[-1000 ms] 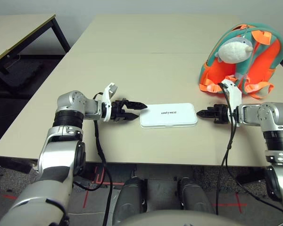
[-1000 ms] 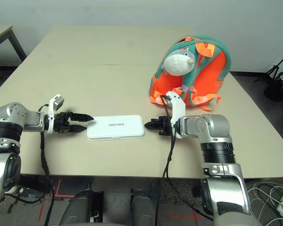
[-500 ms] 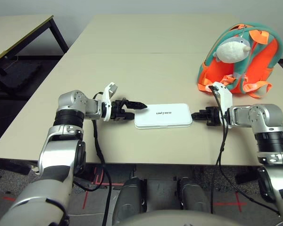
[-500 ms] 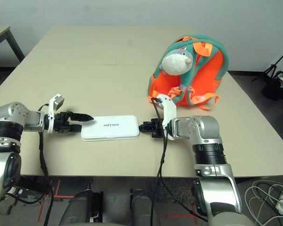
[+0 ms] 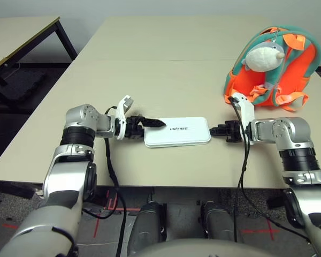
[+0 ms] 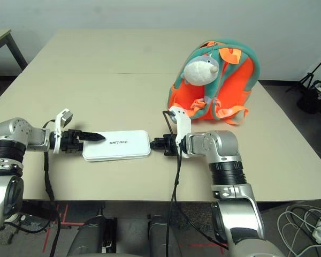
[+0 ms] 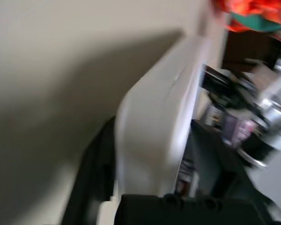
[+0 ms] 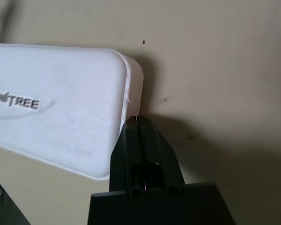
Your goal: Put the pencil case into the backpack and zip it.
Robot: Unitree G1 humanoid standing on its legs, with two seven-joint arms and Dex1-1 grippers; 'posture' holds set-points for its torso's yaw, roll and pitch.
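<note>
The white pencil case [image 5: 177, 131] lies flat near the table's front edge, its "UNITREE" lettering facing up. My left gripper [image 5: 150, 124] is closing its fingers around the case's left end; in the left wrist view the case [image 7: 154, 131] sits between the two black fingers. My right gripper [image 5: 214, 130] is shut, and its tip [image 8: 137, 123] touches the right end of the case [image 8: 61, 108]. The orange and teal backpack [image 5: 294, 69] stands upright at the far right behind the right arm. A grey-white plush dolphin [image 5: 263, 56] hangs on its front.
The beige table [image 5: 166, 80] stretches far behind the case. A second table [image 5: 16, 32] stands off to the left across a gap of dark floor. Dark equipment [image 6: 315, 91] and cables lie on the floor to the right.
The right gripper has pushed the pencil case leftward across the table. The case's left end slid between the left gripper's fingers, and those fingers are closing in on it.
</note>
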